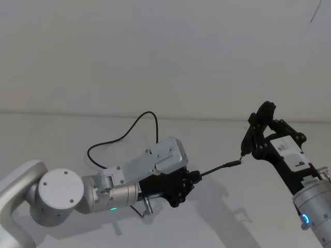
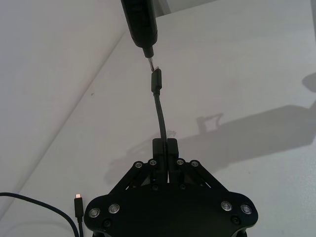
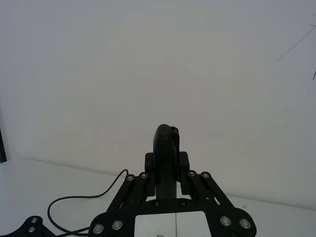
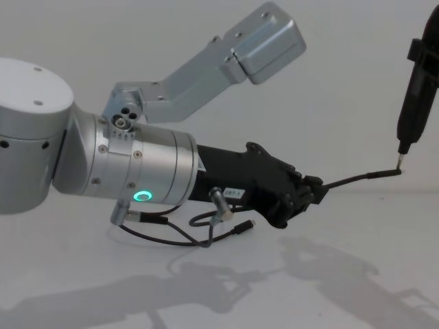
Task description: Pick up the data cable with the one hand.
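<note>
The data cable (image 1: 135, 125) is thin and black. My left gripper (image 1: 194, 179) is shut on it close to one end. That end's connector plug (image 1: 234, 164) sticks out past the fingers to the metal tip of a slim black tool (image 1: 257, 129); I cannot tell whether they touch. The right gripper (image 1: 261, 140) is shut on this tool. In the left wrist view the cable (image 2: 159, 109) rises from the left gripper (image 2: 165, 146) to the tool (image 2: 141, 22). The cable's other plug (image 2: 78, 204) lies on the table. The chest view shows the left gripper (image 4: 312, 189), the cable (image 4: 357, 178) and the tool (image 4: 416, 103).
The white table (image 1: 232, 217) meets a white wall behind. The cable's slack loops on the table behind the left arm (image 3: 74, 199). A short dark wire with a silver plug (image 4: 219, 199) hangs at the left wrist.
</note>
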